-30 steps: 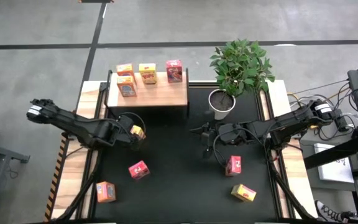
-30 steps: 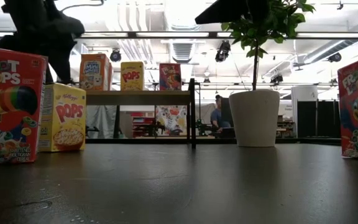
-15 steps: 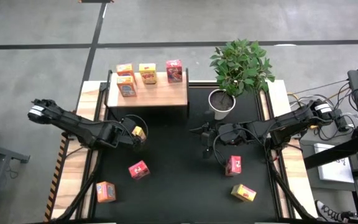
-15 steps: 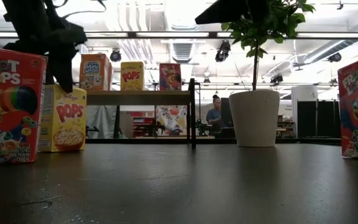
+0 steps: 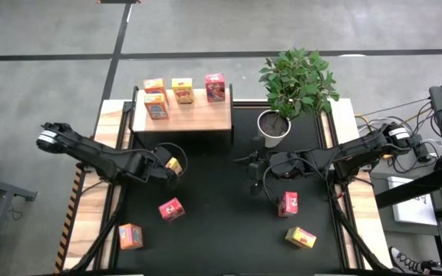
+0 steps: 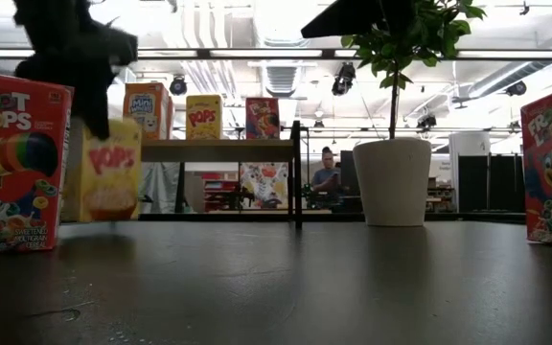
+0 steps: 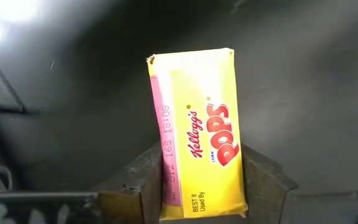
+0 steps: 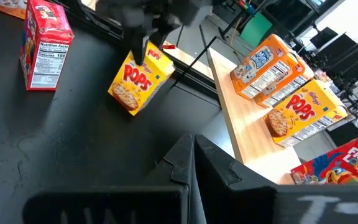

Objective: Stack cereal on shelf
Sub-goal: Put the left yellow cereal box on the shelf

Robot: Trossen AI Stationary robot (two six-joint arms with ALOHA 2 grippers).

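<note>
A yellow cereal box sits left of the table's middle, with my left gripper shut on its top. The right wrist view shows that box tilted. The shelf at the far left carries two orange boxes, a yellow one and a red one, all resting on its board. On the black table lie a red box, an orange box, another red box and a yellow box. My right gripper hovers shut over the middle, holding nothing. My left gripper pinches the yellow box between its two fingers, one on each broad face just below the top flap, near one end of it. The fingers come from above, slanting down, and lie across the flap. The box hangs tilted beneath them.
A white pot with a green plant stands at the far side, right of the shelf. Pale wooden strips line the table's left and right sides. Open black tabletop lies between the scattered boxes.
My left gripper has come down onto the yellow box and taken hold of its top. The box, which stood upright on the table, is now tipped, has shifted a little, and its bottom has come up off the surface.
</note>
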